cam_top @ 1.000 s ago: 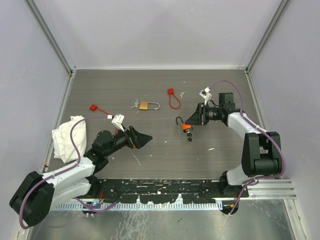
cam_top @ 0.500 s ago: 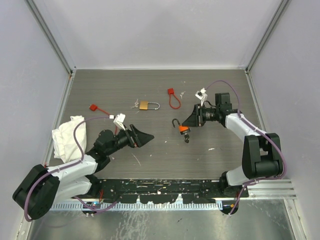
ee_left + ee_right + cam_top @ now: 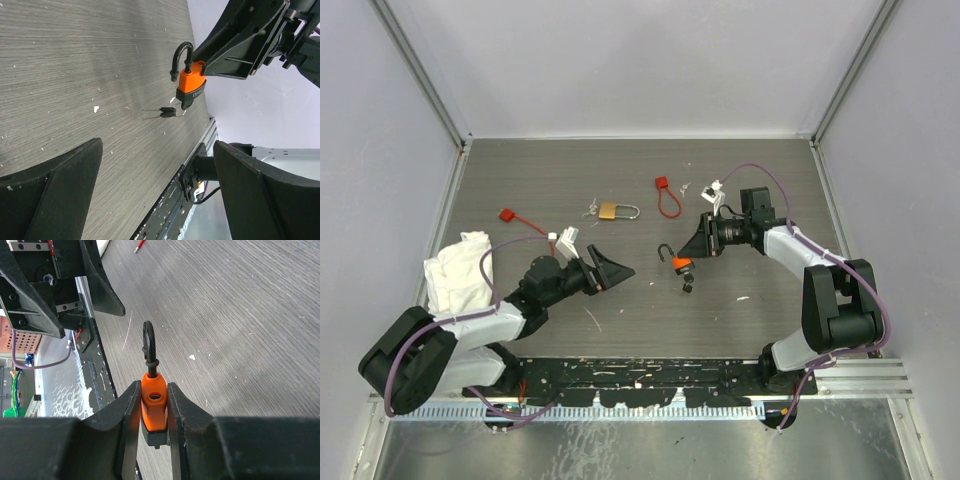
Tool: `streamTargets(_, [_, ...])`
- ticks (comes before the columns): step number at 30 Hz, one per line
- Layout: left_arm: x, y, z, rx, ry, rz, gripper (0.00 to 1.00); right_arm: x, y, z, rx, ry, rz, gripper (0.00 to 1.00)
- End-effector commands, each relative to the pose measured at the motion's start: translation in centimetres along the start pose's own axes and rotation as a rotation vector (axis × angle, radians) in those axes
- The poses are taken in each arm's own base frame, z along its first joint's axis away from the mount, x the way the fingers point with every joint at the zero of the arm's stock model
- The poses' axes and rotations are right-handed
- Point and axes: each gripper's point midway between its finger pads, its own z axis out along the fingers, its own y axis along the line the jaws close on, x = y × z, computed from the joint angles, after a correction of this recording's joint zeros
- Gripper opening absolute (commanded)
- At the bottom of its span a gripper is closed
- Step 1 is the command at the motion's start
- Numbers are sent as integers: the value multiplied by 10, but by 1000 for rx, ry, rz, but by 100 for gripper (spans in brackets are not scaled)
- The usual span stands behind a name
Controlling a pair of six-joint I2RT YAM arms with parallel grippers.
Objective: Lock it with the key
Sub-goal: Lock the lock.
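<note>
Top external view: right jaws, clenched on the orange padlock (image 3: 681,263) with the key (image 3: 686,287) dangling beneath, have carried it toward the released left jaws, likely for key-turning.

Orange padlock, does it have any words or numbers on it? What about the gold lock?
Nothing in these pictures can be read.
The orange padlock has faint marks on its dark lower band in the left wrist view, too blurred to read.
The brass padlock is too small to show any text.
</note>
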Motion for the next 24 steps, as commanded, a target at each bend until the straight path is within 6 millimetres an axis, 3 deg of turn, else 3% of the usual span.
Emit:
streamTargets(1, [-14, -29, 9, 98, -45, 22, 93, -10, 13, 1, -61, -17, -50, 1])
streamTargets(6, [-6, -35, 13, 138, -13, 51, 93, -9, 15, 2, -76, -18, -44, 1])
streamTargets(9, [5, -28, 19, 131, 18, 50, 93, -8, 16, 4, -82, -17, -33, 1])
streamTargets(15, [15, -38, 25, 188, 19, 67, 93, -9, 21, 6, -117, -30, -7, 1])
streamTargets(24, [14, -46, 42, 212, -14, 58, 92, -11, 33, 5, -169, -47, 19, 1])
